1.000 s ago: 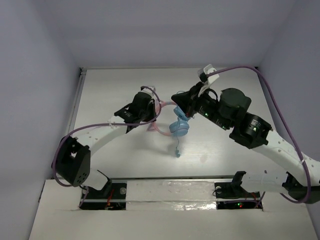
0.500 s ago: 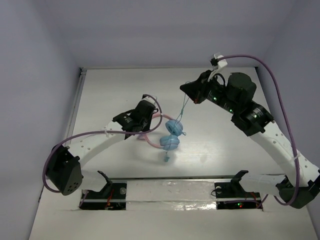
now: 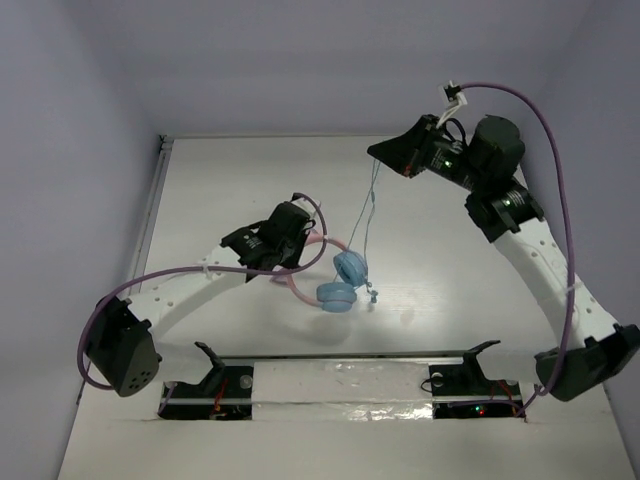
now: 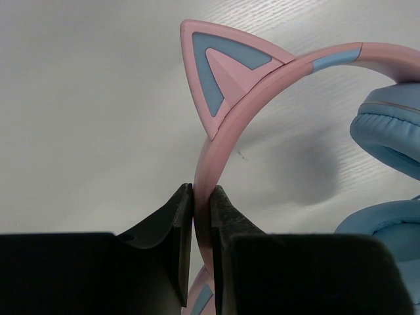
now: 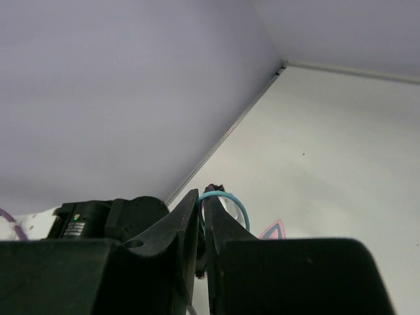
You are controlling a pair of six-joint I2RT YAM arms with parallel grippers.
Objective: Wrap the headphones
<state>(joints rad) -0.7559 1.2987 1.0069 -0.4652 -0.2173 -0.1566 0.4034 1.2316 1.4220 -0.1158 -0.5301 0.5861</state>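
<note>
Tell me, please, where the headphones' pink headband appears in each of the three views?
Top external: headband near centre, just left of the blue ear cups.
Left wrist: headband rises up the middle from the left gripper, which is shut on it.
Right wrist: only a faint pink ear outline, low, right of the cord loop.
Shared landmark: the white table beneath it.

Swung the right gripper (image 3: 380,150) away from the ear cups (image 3: 350,268), up toward the far right corner, and drew the cord (image 3: 368,215) out long between them. Pulled the headphones (image 3: 322,258) toward the near edge of the table (image 3: 200,200) with the left gripper (image 3: 298,255) — the right one moved the plug (image 3: 374,297) to the cups' right
</note>
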